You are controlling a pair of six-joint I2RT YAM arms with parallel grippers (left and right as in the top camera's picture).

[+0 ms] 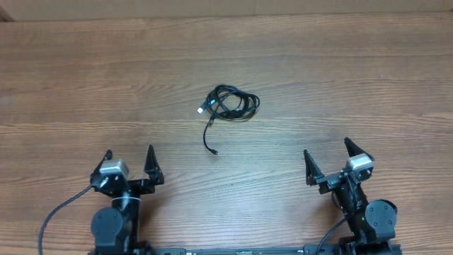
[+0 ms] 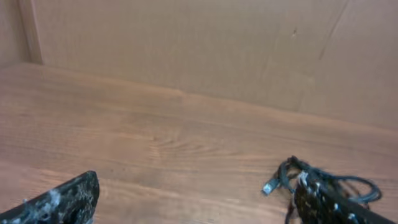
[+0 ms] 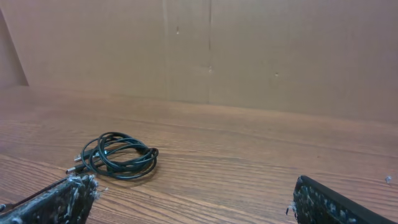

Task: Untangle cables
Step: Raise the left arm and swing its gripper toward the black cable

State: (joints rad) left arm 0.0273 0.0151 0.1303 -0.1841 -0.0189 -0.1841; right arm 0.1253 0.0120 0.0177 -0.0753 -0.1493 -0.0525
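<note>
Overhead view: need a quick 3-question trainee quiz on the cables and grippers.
1. Where do the cables lie?
A) in a loose bundle on the table, ahead of both arms
B) hanging off the table edge
C) inside a box
2. Fill in: the left gripper and the right gripper both have their jaws ____.
3. True or false: one of the grippers is touching the cables.

Key: 1 A. 2 open. 3 false; both are apart from the bundle.
</note>
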